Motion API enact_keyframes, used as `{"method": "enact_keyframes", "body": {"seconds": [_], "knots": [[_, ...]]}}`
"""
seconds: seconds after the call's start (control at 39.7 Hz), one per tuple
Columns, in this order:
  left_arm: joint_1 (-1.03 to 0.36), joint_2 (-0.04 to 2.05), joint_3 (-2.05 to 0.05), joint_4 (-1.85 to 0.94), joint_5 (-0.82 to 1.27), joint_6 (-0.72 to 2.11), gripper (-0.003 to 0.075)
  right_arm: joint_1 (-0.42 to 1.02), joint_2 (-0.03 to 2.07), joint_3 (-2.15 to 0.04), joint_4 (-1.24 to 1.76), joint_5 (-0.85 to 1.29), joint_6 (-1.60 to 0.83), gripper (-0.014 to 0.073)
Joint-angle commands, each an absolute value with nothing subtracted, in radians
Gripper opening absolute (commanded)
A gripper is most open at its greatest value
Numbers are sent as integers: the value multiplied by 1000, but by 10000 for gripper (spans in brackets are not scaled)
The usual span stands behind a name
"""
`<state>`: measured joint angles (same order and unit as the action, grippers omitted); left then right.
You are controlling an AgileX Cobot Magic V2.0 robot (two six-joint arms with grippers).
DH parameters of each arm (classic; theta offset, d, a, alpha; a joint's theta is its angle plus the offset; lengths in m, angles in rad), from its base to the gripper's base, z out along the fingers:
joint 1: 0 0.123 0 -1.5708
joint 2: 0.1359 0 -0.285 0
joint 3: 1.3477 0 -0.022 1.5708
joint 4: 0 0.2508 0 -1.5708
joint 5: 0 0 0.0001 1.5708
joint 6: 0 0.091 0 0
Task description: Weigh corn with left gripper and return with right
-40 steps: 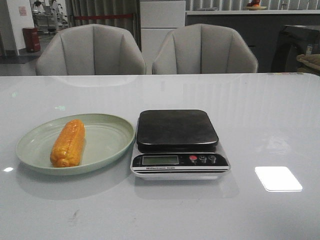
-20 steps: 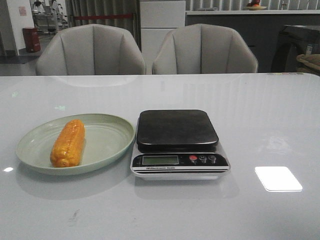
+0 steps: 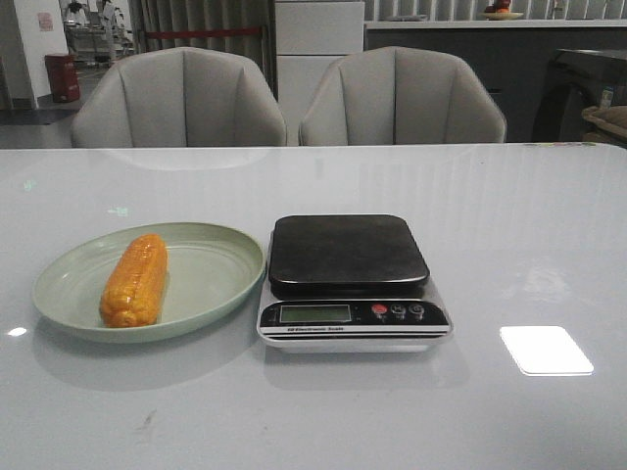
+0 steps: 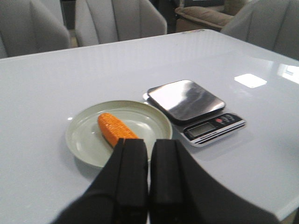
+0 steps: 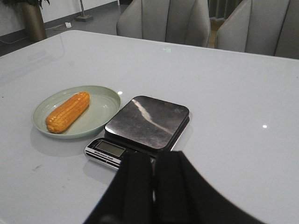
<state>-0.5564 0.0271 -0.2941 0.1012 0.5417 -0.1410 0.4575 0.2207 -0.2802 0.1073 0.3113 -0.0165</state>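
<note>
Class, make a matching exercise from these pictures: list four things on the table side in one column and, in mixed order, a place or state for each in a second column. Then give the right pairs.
Things:
1. corn
2. plate
3. scale
4. left gripper

Places or states:
A. bare, nothing on its dark platform
B. pale green, to the left of the scale in the front view
C. lying on the plate
D. fingers closed together, holding nothing, above the table

Pairs: 1-C, 2-B, 3-A, 4-D
</note>
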Motion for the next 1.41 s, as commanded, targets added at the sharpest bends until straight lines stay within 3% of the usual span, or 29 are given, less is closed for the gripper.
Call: {"method": "enact_keyframes", "body": {"seconds": [0.0,0.28,0.48,0.66,1.39], "knots": [[-465,38,-297,115,438,-143,113,449,230,-306,112,237,-22,155],[-115,38,-174,115,249,-143,113,449,230,-306,112,237,-22,155],[46,24,-60,115,106,-143,113,449,230,-306,112,237,-22,155],[79,-27,40,115,21,-143,113,449,230,-306,112,237,-22,155],[79,-26,38,113,28,-143,113,449,230,-306,112,237,-22,155]]}}
